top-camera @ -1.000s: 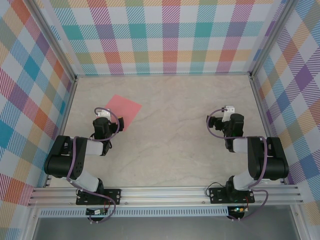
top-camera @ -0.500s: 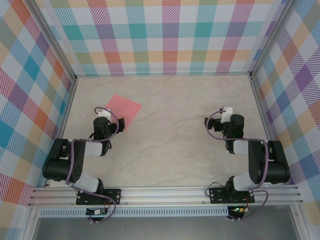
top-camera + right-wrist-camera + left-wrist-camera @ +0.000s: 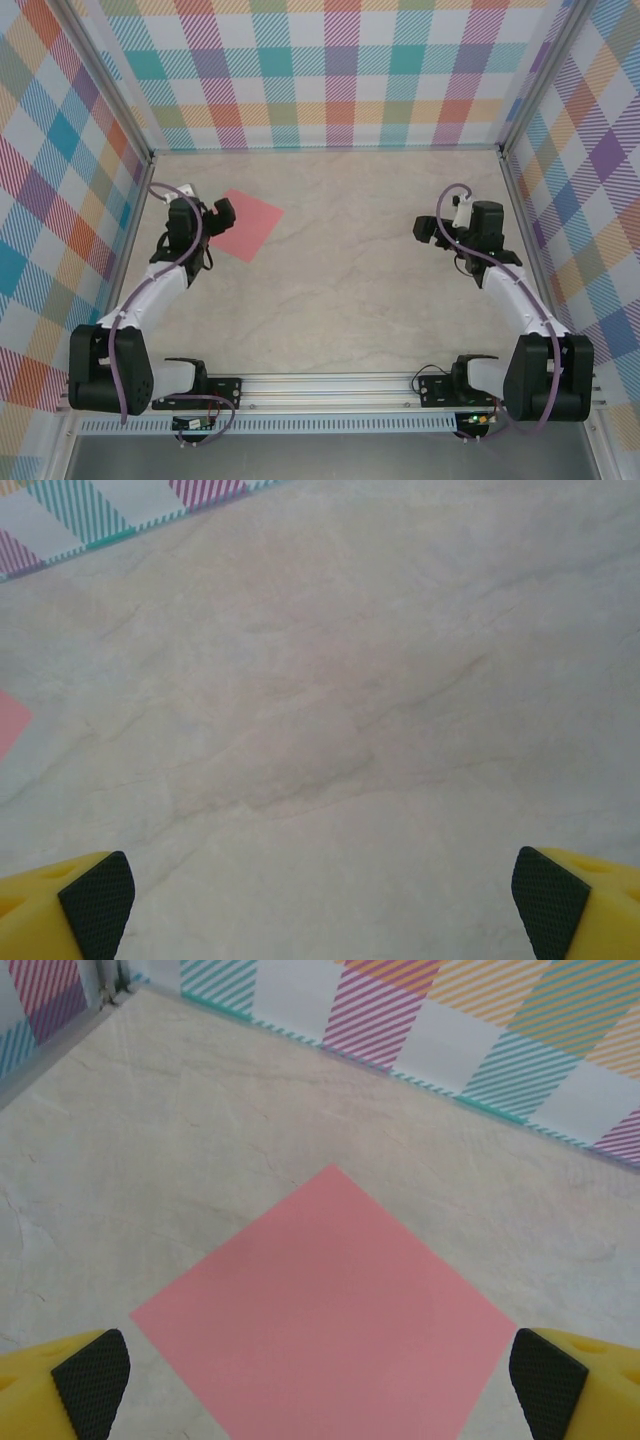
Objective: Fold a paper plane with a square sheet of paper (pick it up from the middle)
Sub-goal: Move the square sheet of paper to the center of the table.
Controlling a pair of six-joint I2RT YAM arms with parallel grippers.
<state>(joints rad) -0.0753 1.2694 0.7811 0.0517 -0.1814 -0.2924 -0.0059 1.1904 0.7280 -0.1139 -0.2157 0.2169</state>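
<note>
Your left arm stretches forward, left gripper (image 3: 222, 210) pointing right, jaws spread wide, holding nothing. Your right arm stretches forward, right gripper (image 3: 428, 228) pointing left, equally wide, empty.

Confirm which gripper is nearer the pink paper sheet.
Left. The left gripper is over the left edge of the pink sheet, jaws open high above it. The right gripper is far to its right, across the table.
</note>
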